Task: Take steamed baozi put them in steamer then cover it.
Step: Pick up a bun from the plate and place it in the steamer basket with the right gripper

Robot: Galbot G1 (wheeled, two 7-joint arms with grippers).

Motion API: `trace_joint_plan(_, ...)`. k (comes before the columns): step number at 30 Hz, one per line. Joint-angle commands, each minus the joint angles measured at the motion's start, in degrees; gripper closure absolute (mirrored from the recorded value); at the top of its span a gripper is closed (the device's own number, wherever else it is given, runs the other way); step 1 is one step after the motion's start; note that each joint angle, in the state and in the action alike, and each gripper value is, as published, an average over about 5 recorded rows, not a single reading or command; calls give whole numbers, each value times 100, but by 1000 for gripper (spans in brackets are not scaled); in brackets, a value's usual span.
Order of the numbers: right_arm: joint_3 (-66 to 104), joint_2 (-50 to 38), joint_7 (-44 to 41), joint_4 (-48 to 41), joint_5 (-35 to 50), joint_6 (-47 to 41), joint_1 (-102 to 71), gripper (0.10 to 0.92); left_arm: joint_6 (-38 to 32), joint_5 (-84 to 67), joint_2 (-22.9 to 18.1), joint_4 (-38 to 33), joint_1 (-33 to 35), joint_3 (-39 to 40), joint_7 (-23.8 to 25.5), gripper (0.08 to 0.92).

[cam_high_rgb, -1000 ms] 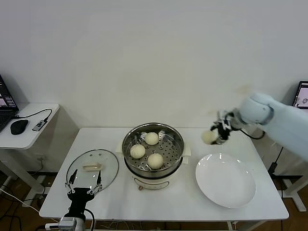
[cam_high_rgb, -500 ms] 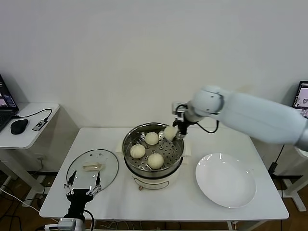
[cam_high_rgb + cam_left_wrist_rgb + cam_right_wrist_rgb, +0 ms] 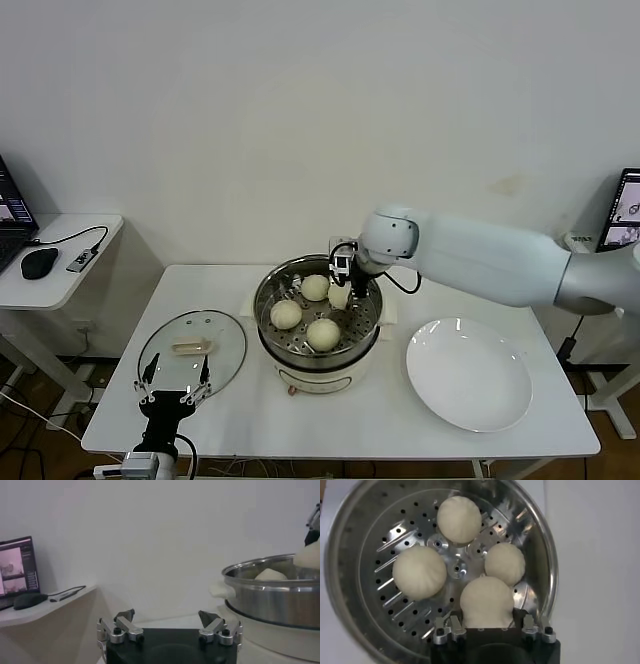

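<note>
Our white rectangular table [image 3: 230, 400] stands against a plain white wall [image 3: 300, 120]. We count four cream-white round dough buns [image 3: 420, 571]: three on the shiny round steel steamer's [image 3: 317, 310] tray, one clamped in our right gripper [image 3: 487, 625]. Our left gripper [image 3: 174, 385] gapes empty.

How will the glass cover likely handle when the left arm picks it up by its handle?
The cover lies flat on the table, so only its low oblong handle offers grip; smooth, probably slippery. Glass with a metal rim: likely heavy for its size and fragile if knocked. A wide disc held at centre may tilt. The left gripper, fingers open, hovers near its edge.
</note>
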Motion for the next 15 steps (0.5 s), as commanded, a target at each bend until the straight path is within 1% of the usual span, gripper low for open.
trace_joint_plan(1,-80,222,102,-181,-166,-79,-260,414,-5,-2,-4,4,2,3,1,177)
trace_joint_plan(6,-4,137,75,-106,-233,-82,-282,410,-6,-2,-5,5,2,-3,0,177)
trace_joint_plan(8,36,40,22,-9,-250,-82,-221,385,-5,-1,-9,3,3,-2,0,177)
trace_joint_plan(13,271,-379,-132,403,-207,-79,25,255,0,0,-12,7,-12,5,0,177)
trace_joint_plan(15,441,-606,-153,648,-149,-78,111,224,3,-1,-5,14,-23,6,0,177)
